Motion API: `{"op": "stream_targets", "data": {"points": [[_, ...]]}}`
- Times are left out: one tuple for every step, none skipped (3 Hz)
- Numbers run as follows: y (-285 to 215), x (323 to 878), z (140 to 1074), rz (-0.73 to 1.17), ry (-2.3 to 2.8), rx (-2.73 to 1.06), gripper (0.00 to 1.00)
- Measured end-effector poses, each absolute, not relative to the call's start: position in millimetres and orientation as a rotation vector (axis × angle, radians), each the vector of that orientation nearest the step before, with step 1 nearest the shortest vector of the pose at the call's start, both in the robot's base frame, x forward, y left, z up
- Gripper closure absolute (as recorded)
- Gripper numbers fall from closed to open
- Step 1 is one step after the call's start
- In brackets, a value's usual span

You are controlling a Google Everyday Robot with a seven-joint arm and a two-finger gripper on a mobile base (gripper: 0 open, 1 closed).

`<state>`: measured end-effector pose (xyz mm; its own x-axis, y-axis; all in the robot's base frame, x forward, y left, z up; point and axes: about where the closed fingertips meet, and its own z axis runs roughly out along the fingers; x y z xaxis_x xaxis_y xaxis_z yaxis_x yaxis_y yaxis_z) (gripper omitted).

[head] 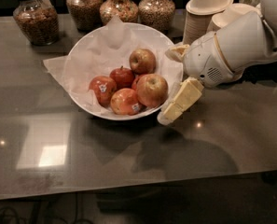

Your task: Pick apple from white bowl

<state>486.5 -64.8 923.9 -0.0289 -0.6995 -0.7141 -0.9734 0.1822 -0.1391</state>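
Note:
The white bowl (82, 59), wide and lined with crinkled white paper, stands on the dark table. The apple (152, 90), the largest one, dull red with yellow-green, lies at the bowl's right side. A smaller yellow-red apple (142, 60) lies behind it. Three deeper red apples (125, 101) lie to its left, two with stickers showing. My gripper (167, 85) is open just right of the bowl's right rim. One cream finger (181, 101) hangs by the front right rim, the other (176, 50) sits by the far right rim. It holds nothing.
Several glass jars of grains and nuts (35, 15) stand along the table's back edge. Stacks of small beige bowls (205, 10) stand at the back right, behind my white arm (236, 50). The table's front edge (128, 190) runs across the bottom.

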Motion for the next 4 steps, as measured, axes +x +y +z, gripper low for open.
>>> {"op": "stream_targets", "data": {"points": [[-60.8, 484.1, 925.9, 0.551, 1.765, -1.577, 0.01], [-58.7, 483.5, 926.2, 0.562, 1.757, -1.578, 0.07], [-58.3, 484.0, 925.4, 0.564, 1.758, -1.580, 0.12], [-58.5, 490.5, 915.7, 0.562, 1.778, -1.582, 0.13]]}}
